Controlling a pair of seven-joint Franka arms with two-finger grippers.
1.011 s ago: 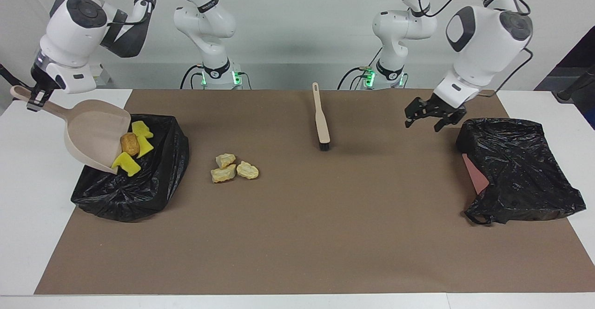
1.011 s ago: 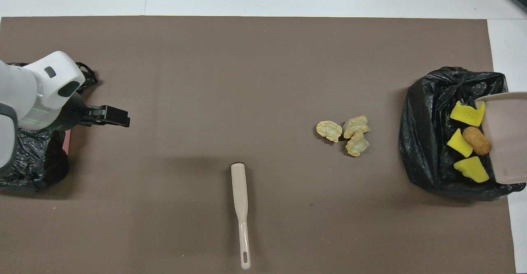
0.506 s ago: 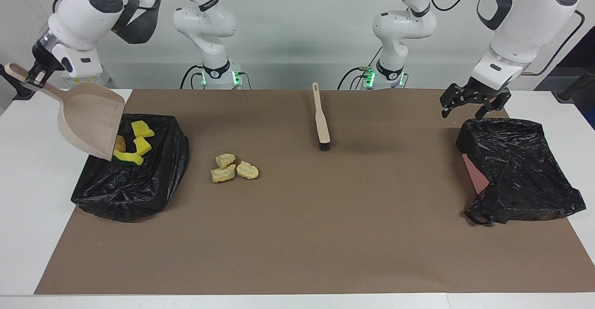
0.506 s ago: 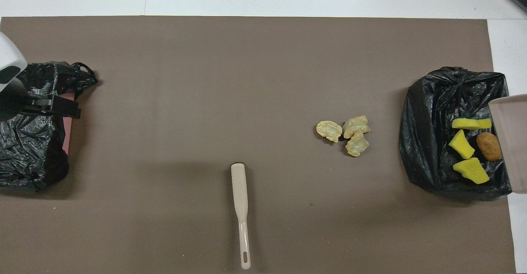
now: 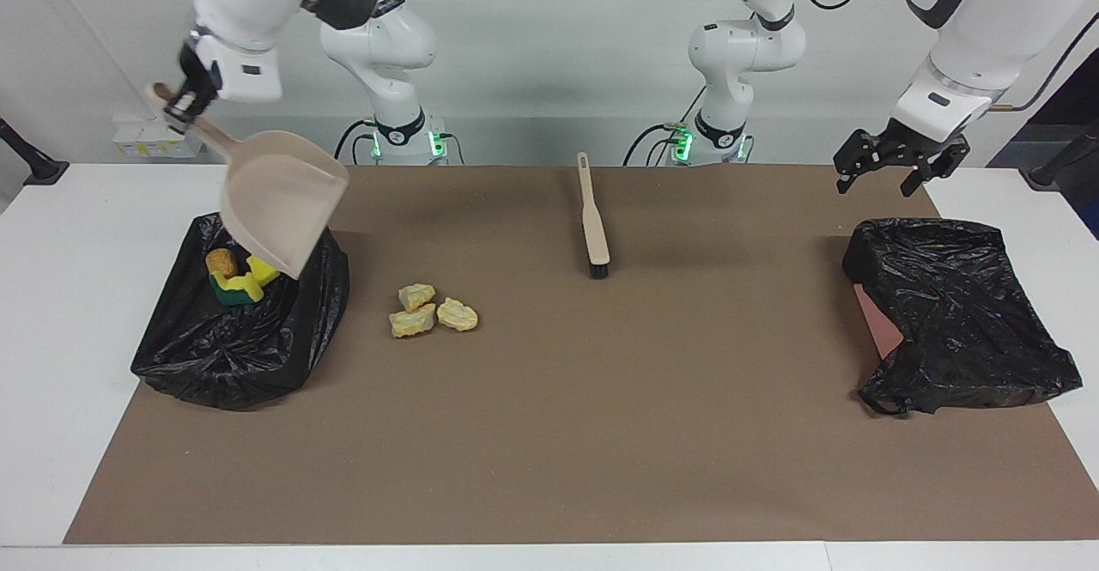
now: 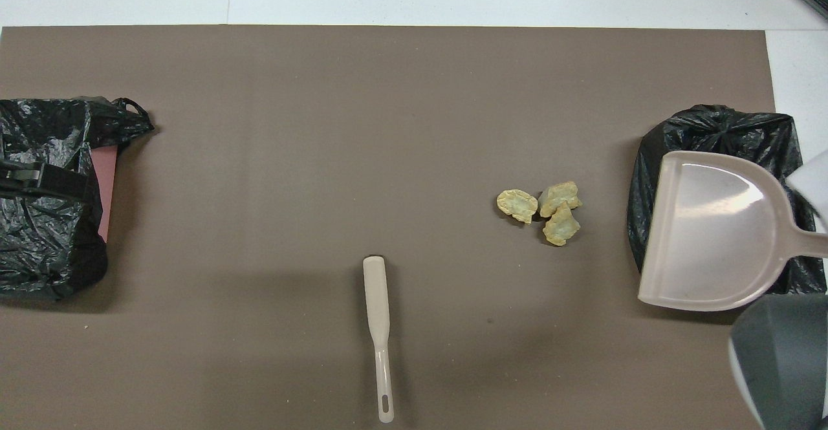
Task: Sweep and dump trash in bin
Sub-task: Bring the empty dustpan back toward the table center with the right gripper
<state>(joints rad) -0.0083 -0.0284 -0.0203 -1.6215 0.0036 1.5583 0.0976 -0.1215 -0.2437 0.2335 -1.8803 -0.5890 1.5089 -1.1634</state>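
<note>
Resting in bin (image 5: 240,339), scraps (image 5: 232,279) below dustpan (image 5: 279,202)

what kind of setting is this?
Probably a robotics lab bench, not a real kitchen or home: two Franka arms bolted at a white table, a brown mat as work surface, staged trash and bag-lined bins.

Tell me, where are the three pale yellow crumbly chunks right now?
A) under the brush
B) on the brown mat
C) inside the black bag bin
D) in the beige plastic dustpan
B: the three pale yellow crumbly chunks lie bare on the brown mat, beside the black bag bin, while the beige plastic dustpan hangs empty above that bin.
</note>
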